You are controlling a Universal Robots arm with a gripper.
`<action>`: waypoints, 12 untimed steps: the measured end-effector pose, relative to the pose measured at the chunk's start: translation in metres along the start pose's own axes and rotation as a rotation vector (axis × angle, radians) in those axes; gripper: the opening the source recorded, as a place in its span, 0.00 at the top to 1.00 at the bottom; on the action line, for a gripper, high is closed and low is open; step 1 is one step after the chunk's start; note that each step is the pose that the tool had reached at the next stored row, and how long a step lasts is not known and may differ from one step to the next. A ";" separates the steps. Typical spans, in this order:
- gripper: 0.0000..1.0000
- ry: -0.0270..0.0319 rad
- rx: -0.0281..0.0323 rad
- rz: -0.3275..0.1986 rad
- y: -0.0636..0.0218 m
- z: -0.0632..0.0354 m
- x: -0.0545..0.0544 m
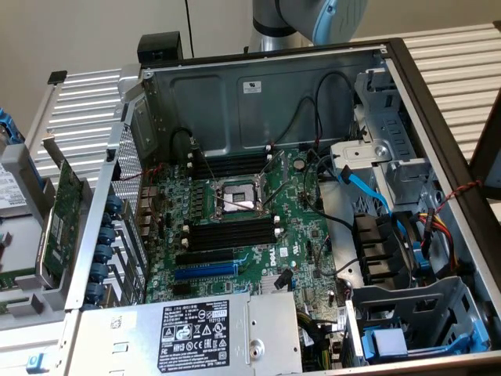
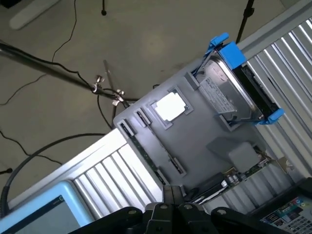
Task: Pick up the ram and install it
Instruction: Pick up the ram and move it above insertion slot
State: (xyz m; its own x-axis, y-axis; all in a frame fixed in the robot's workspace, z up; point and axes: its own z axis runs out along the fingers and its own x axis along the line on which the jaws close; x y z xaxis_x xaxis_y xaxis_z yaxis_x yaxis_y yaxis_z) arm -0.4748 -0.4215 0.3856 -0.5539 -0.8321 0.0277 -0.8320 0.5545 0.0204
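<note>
My gripper (image 2: pixel 173 192) is shut with nothing between its fingers. It hovers over the edge of a grey parts tray (image 2: pixel 195 136) beside the computer case. A thin green board edge with dark parts (image 2: pixel 242 170) lies along the tray's rim close to my fingertips; I cannot tell whether it is the ram or the wider card. In the exterior view the open case shows the motherboard (image 1: pixel 235 227) with long black memory slots (image 1: pixel 231 233) and a second bank (image 1: pixel 229 164), all without sticks. A short green strip (image 1: pixel 16 280) lies on the tray at the exterior view's left.
A green expansion card with a metal bracket (image 1: pixel 63 211) leans on the tray beside the case wall. The tray also holds a hard drive in a blue caddy (image 2: pixel 239 87) and a white square chip (image 2: pixel 169 106). Cables, a power supply (image 1: pixel 196 333) and drive cages (image 1: pixel 407 329) crowd the case.
</note>
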 end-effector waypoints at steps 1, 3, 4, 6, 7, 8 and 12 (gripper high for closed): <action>0.90 0.0004 0.0005 -0.018 0.0000 0.0000 0.000; 0.90 0.0011 0.0014 -0.053 0.0000 0.0000 0.000; 0.90 0.0015 0.0019 -0.072 0.0000 0.0001 0.000; 0.90 0.0022 0.0029 -0.109 0.0001 0.0001 0.000; 0.90 0.0025 0.0034 -0.127 0.0000 0.0001 0.000; 0.90 0.0030 0.0039 -0.145 0.0001 0.0001 0.000; 0.90 0.0044 0.0059 -0.217 0.0001 0.0006 0.000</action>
State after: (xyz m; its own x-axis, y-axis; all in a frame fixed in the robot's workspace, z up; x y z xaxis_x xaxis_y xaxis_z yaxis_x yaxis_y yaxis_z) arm -0.4749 -0.4215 0.3850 -0.3613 -0.9320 0.0276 -0.9320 0.3619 0.0205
